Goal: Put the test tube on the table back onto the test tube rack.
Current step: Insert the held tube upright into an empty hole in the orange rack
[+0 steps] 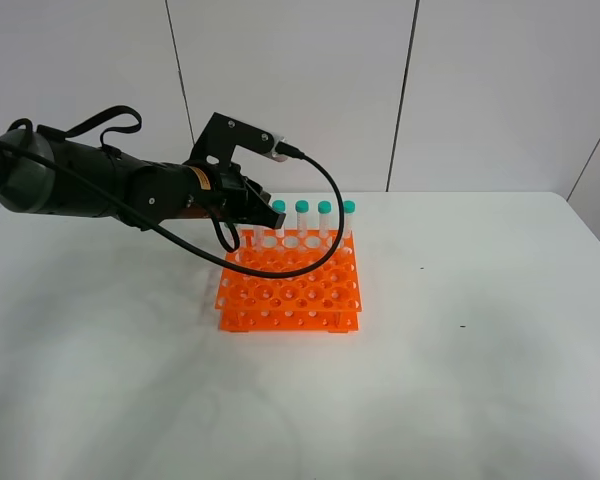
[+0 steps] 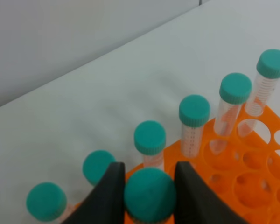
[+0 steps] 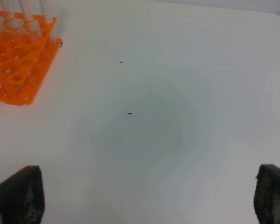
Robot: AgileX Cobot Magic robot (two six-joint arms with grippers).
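Note:
My left gripper (image 1: 264, 213) reaches over the back left of the orange test tube rack (image 1: 290, 290). In the left wrist view its black fingers (image 2: 109, 196) are shut on the teal cap of a test tube (image 2: 150, 198), held upright over the rack (image 2: 256, 182). The tube's lower end is hidden, so I cannot tell whether it sits in a hole. Several identical teal-capped tubes (image 2: 194, 111) stand in the rack's back row (image 1: 324, 208). My right gripper (image 3: 147, 198) is open and empty over the white table (image 3: 177, 93), away from the rack (image 3: 14, 65).
The white table (image 1: 480, 330) spreads out to the right of and in front of the rack. A grey panelled wall (image 1: 300, 90) stands behind it. The left arm's black cable (image 1: 325, 190) loops across the middle of the rack and up past its right side. Small dark specks (image 3: 129, 113) lie on the tabletop.

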